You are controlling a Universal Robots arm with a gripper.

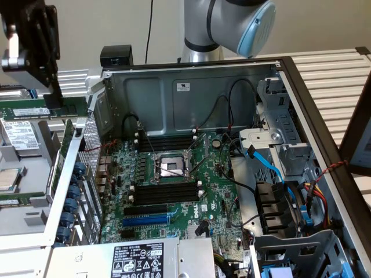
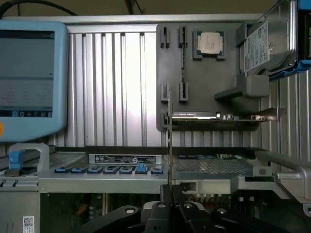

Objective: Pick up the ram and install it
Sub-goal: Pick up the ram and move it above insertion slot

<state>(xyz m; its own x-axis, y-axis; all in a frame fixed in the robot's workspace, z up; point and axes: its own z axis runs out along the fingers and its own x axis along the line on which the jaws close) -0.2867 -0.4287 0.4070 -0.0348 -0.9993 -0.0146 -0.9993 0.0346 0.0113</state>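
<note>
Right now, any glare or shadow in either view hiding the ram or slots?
Exterior view: even light inside the case, no glare on the memory slots, just a glint on the CPU socket; the gripper is dark against the pale wall, the ram in its jaws well lit. Wrist view: bright glare on the ribbed metal panel, beside the ram's edge, not on it.

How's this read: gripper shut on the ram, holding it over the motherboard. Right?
Not over the motherboard. The gripper is shut on the ram, but holds it outside the case, over the parts tray at the exterior view's left. The exterior view shows this.
</note>
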